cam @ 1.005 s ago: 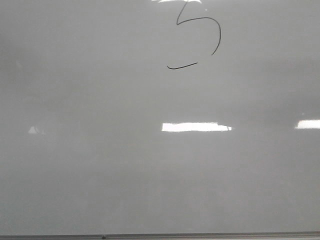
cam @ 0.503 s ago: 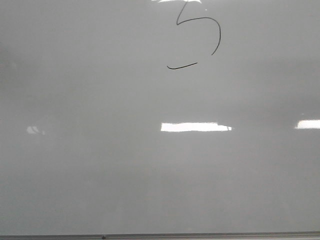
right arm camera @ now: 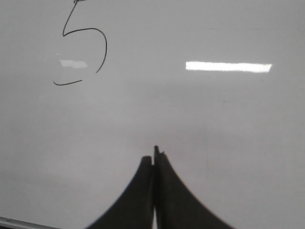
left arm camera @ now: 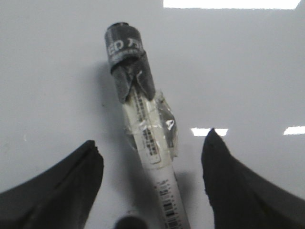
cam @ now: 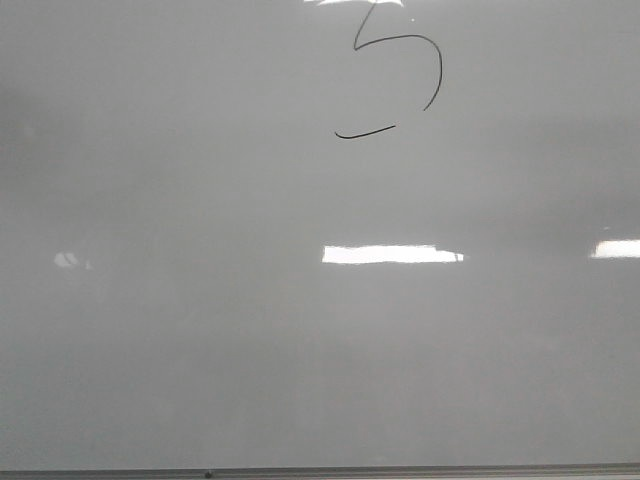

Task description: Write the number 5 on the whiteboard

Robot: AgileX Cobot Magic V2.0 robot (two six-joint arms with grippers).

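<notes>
The whiteboard [cam: 200, 330] fills the whole front view, pale grey and glossy, with a thin grey metal strip [cam: 320, 472] along its near edge. The number 5 [cam: 437, 70] is drawn in a thin black line close to the far edge of the board, a little right of the middle. Its top stroke is partly lost in a bright reflection at that edge, its belly curves to the right, and its bottom dash lies apart from the belly, lower and to the left. Some white light reflections [cam: 392, 254] show on the board nearer to the strip.

In the left wrist view, the left end effector [left arm camera: 152, 162] is spread wide, its two dark fingers [left arm camera: 66, 186] standing far apart. Between them is a white marker [left arm camera: 152, 148] with a black cap, with clear tape wrapped around its body; the fingers do not touch it, and I cannot tell what holds it.

In the right wrist view, the right end effector [right arm camera: 154, 164] is pressed together with nothing between its fingers, above the bare board and apart from the number 5 [right arm camera: 102, 47].
</notes>
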